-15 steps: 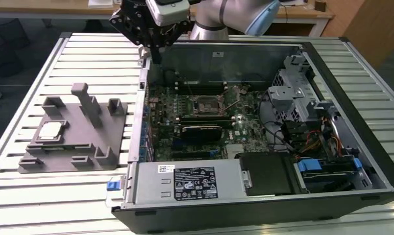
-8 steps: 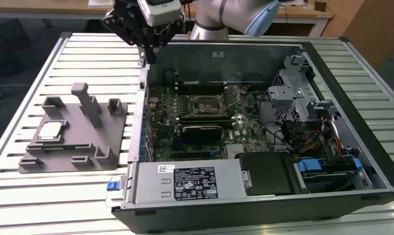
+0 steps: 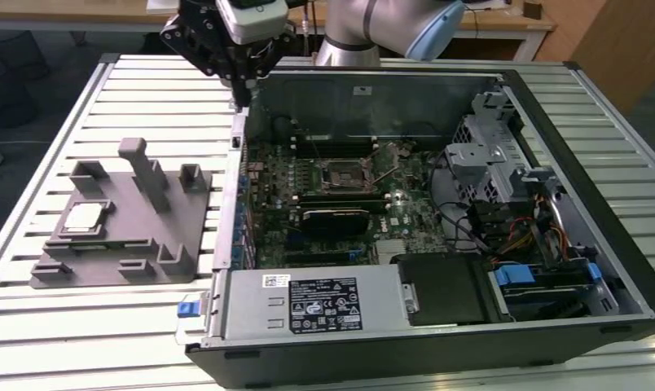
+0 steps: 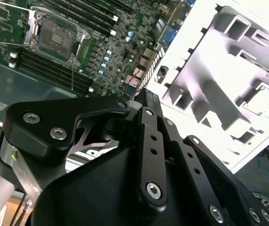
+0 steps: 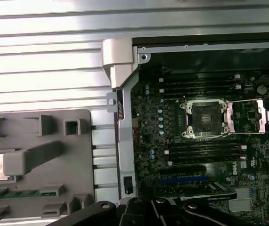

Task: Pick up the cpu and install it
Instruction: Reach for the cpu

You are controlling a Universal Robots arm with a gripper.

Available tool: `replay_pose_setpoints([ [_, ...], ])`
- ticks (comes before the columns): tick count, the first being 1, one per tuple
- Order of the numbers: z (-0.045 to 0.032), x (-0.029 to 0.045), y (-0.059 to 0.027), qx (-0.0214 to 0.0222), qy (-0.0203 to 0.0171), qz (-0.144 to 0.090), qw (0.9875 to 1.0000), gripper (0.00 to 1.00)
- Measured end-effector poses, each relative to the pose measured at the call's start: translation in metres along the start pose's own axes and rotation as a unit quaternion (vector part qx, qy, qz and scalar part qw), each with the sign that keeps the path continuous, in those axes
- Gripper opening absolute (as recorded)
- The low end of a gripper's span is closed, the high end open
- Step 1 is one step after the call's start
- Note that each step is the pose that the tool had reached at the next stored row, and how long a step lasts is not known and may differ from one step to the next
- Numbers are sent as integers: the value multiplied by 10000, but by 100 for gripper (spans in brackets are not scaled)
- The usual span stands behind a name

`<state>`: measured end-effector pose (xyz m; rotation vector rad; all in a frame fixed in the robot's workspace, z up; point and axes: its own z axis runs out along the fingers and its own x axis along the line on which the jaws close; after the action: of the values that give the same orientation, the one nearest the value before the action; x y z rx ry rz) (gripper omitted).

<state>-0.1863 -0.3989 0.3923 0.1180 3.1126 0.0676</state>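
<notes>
Bright, even light; grey fixture (image 4: 219,70) glares white in the second wrist view.

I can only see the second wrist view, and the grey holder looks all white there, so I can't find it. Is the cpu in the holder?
Observer: Yes. In the exterior view the cpu lies flat in a recess of the holder, on the exterior view's left of the case.
Operator: Where's my gripper compared to it?
Observer: In the exterior view the gripper hangs at the case's far corner on the exterior view's left, beyond the holder and not over the cpu.
Operator: Is anything in the way of the cpu?
Observer: In the first wrist view a post of the holder overlaps one edge of the cpu.
</notes>
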Motion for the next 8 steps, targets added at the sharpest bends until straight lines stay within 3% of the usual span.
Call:
replay_pose_setpoints([
  [8,3,78,-6,0,2,0,10000,11],
])
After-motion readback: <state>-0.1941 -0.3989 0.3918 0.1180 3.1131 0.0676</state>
